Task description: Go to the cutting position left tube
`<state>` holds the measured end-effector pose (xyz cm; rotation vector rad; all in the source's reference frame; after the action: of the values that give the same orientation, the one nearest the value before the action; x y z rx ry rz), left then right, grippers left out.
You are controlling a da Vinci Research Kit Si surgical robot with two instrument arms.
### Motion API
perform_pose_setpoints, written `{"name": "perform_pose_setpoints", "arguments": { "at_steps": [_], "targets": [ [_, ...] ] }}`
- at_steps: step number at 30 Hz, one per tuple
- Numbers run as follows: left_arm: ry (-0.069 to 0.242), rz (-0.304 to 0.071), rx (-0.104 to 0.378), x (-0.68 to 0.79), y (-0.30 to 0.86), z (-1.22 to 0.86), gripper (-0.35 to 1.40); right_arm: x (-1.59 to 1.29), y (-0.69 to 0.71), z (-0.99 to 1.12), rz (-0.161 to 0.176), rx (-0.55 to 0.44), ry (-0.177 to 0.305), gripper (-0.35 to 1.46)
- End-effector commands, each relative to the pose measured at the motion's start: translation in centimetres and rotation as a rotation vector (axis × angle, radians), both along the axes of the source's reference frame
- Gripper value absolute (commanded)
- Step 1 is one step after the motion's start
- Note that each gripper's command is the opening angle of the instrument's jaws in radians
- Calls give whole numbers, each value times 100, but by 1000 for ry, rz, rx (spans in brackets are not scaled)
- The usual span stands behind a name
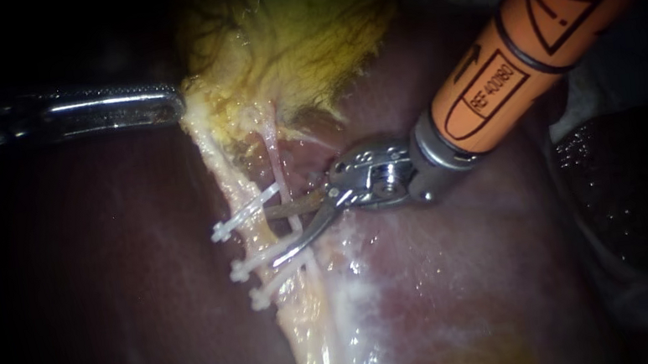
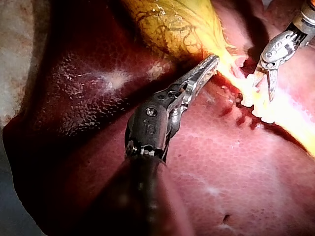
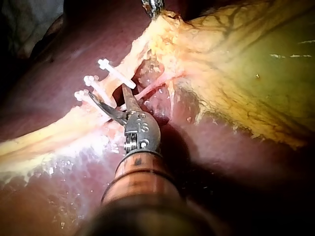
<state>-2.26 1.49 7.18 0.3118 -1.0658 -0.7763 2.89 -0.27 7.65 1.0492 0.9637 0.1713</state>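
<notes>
Left tube (image 1: 230,178): pale yellow strand running from the gallbladder (image 1: 295,34) neck down and slightly right across the liver (image 1: 455,273), long axis near vertical in the endoscope view. Three white clips (image 1: 255,261) cross it, one above and two close together below. The gap between the top clip and the lower pair looks like the cut site. My right instrument (image 1: 271,238) comes in from the upper right, roughly crosswise to the tube. Its blades are spread, one just under the top clip and the other along the middle clip. The tube seems to sit in their gap, depth unclear. A thinner pink strand lies just right of it, near the upper blade. My left instrument (image 1: 177,103) is pinched on the gallbladder's edge at the neck, pulling left, above the clips. The right instrument is much nearer, so any move is probably a small advance left.
</notes>
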Motion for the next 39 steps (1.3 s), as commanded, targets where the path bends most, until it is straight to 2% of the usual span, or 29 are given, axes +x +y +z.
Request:
{"name": "perform_pose_setpoints", "arguments": {
  "at_steps": [1,9,21,26,34,39],
  "targets": [
    [0,0,0,0,0,0,-35,1,0,0,2,6,7,129],
    [0,0,0,0,0,0,-35,16,1,0,-1,76,61,129],
    [0,0,0,0,0,0,-35,49,2,1,3,142,110,129],
    [0,0,0,0,0,0,-35,62,-5,1,7,166,121,129],
    [0,0,0,0,0,0,-35,70,-16,-7,37,246,177,127],
    [0,0,0,-1,0,0,-35,70,-24,-19,25,295,206,127]
  ]
}}
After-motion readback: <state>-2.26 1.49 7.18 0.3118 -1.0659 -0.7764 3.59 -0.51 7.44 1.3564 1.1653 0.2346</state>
